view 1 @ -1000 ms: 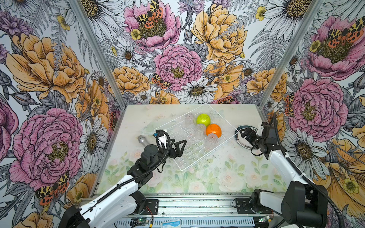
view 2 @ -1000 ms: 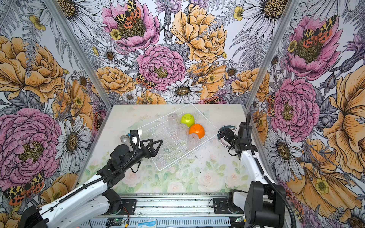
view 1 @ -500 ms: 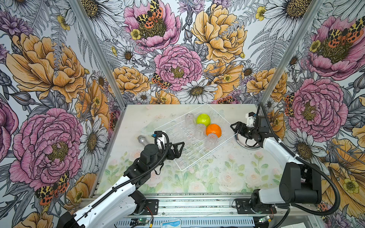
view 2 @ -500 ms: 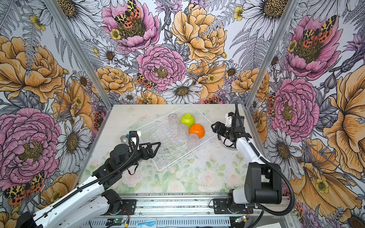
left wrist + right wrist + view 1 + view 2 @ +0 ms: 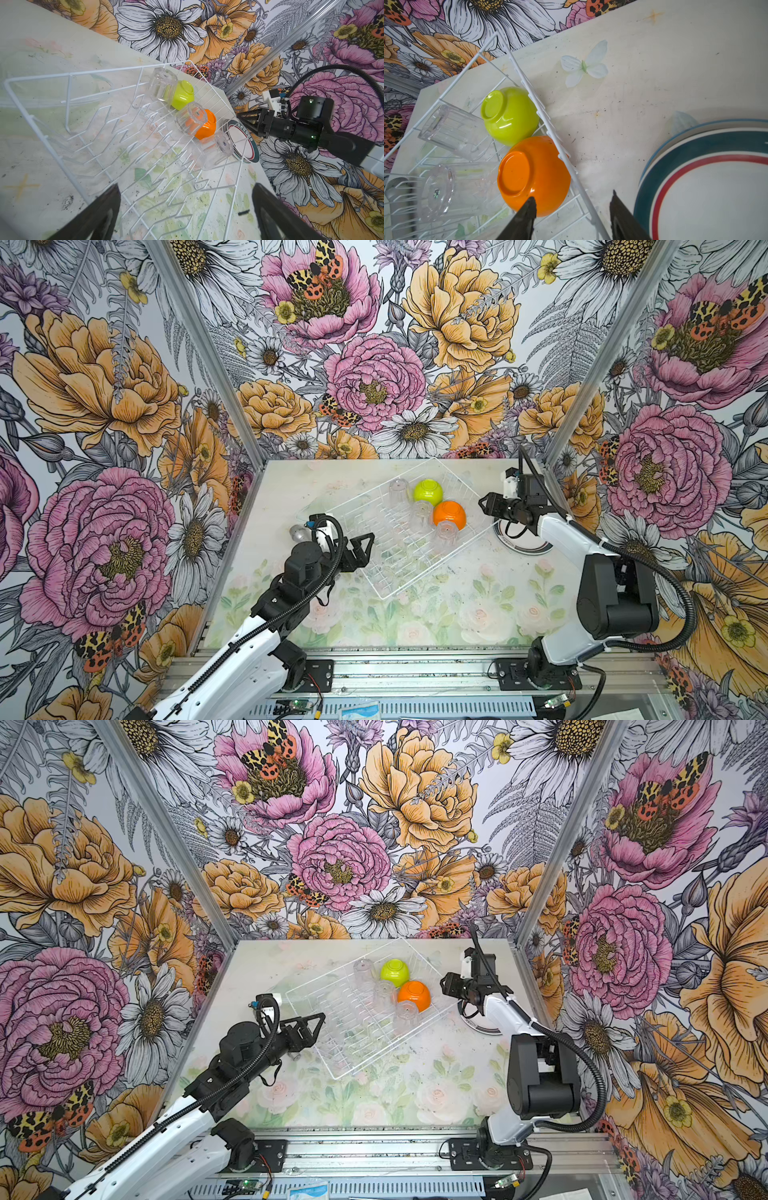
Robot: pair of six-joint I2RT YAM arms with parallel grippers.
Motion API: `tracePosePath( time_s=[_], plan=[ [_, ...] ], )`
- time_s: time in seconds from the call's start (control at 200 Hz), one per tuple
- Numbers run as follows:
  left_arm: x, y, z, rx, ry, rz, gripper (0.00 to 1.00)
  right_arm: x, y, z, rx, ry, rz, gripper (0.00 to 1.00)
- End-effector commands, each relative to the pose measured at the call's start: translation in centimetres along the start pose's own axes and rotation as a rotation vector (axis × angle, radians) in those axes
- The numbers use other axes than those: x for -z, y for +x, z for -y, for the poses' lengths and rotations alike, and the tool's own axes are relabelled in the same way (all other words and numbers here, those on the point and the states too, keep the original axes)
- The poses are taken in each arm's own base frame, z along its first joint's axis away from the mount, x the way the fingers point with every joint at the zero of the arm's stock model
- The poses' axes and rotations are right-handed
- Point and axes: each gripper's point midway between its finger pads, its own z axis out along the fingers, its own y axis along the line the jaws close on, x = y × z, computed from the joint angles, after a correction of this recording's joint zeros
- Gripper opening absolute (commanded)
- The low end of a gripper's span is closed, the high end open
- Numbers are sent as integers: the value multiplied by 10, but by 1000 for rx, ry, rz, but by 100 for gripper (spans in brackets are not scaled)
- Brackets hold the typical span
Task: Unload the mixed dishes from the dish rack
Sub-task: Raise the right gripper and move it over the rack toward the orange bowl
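plate slots stand bare in the big white wire dish rack (image 5: pixel 374 549). a stack of round white dark-rimmed plates (image 5: pixel 716 197) lies flat on the floral table (image 5: pixel 457 614), just beside the rack's right side. so the plates look done, and the bowls and cups are up.

left in the rack, bottoms up at its far right end, are a lime-green plastic bowl (image 5: pixel 428 491), an orange plastic bowl (image 5: pixel 449 515) touching it, and three clear plastic tumblers (image 5: pixel 422 510) lined up alongside.

the right gripper (image 5: pixel 485 503) hangs just outside the rack wall, level with the orange bowl, jaws partway apart and gripping nothing. in the right wrist view one fingertip (image 5: pixel 529 207) overlaps the bowl's edge.

the left gripper (image 5: pixel 365 551) hovers at the rack's near left edge, jaws spread wide, empty. a grey metal cylinder (image 5: pixel 298 533) stands outside the rack on the left.

the orange bowl looks like the next pick. that needs the right gripper to clear the wire wall and close across the bowl's rounded side. the shell looks slick, so a shallow bite could slip, and the nearest tumbler is close enough to get knocked.
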Motion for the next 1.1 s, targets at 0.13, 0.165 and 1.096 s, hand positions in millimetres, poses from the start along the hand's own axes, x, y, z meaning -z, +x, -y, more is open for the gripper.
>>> tracePosePath(
  time_s=[0.13, 0.165, 1.096],
  plan=[
    [1, -3, -14, 6, -4, 1, 99, -12, 6, -2, 15, 31, -33, 47],
    [1, -4, -16, 11, -6, 3, 99, -14, 7, -3, 16, 27, -39, 45],
    [-6, -8, -23, 78, 11, 14, 99, -37, 42, -7, 77, 53, -173, 22]
  ],
)
